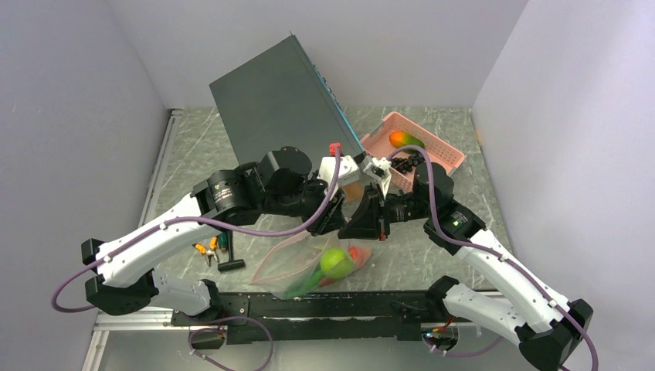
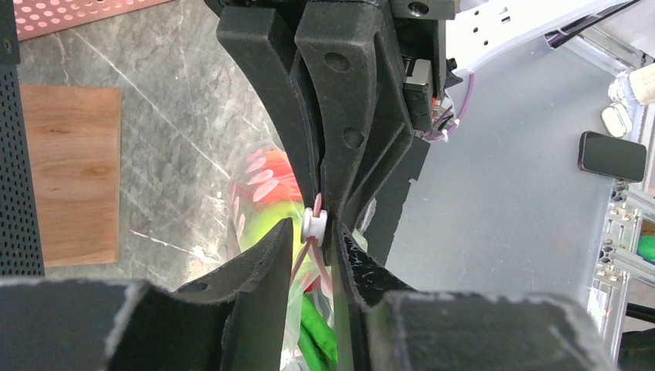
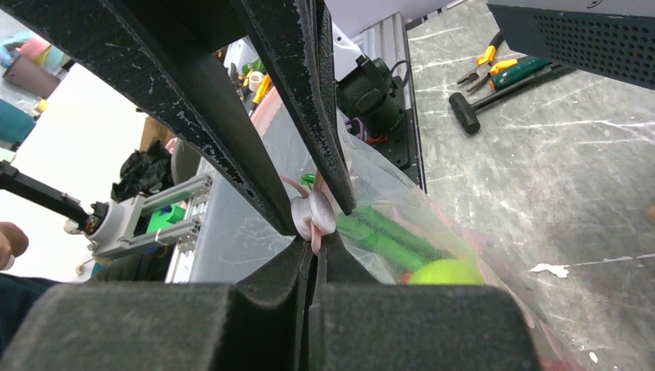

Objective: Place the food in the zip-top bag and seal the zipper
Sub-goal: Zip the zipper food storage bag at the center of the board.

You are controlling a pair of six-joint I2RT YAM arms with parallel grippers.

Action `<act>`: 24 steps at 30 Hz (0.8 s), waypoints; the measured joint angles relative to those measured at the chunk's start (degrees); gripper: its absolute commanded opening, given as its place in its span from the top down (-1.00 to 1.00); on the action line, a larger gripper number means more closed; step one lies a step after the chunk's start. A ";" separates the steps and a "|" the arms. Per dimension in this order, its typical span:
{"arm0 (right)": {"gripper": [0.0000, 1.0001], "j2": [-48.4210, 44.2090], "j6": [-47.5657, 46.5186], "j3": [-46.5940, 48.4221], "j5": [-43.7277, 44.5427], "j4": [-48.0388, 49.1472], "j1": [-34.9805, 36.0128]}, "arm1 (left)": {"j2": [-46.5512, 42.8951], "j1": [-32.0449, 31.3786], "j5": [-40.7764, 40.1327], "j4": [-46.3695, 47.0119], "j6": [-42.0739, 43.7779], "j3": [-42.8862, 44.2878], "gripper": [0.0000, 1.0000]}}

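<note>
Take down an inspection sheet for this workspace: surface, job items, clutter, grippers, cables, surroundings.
Surface: grey marbled table, white flecks.
Job's things: zip-top bag holds the lime-green fruit, green pods and red pieces; mango and black grapes sit in the pink basket.
Clutter: hand tools left of the bag; dark perforated panel; wooden board.
Grippers: left gripper fingers closing on the white slider of the zipper; right gripper shut on the strip beside it.
Cables: purple cables along both arms.
Surroundings: pale walls on three sides.
</note>
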 measured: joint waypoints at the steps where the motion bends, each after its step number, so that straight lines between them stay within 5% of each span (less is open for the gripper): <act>1: 1.00 0.00 0.00 0.00 0.00 0.00 0.00 | 0.00 0.00 0.11 0.07 0.00 0.00 0.41; 9: 1.00 0.00 -0.02 0.00 -0.39 0.13 0.00 | 0.00 0.33 1.77 0.39 0.11 0.00 0.45; 16: 1.00 -0.02 0.09 0.00 -0.90 0.22 0.02 | 0.02 0.59 3.23 0.61 0.28 0.00 1.00; 24: 1.00 -1.29 4.44 -1.95 1.81 2.84 0.07 | -1.01 0.63 2.60 2.38 -0.52 -1.99 1.00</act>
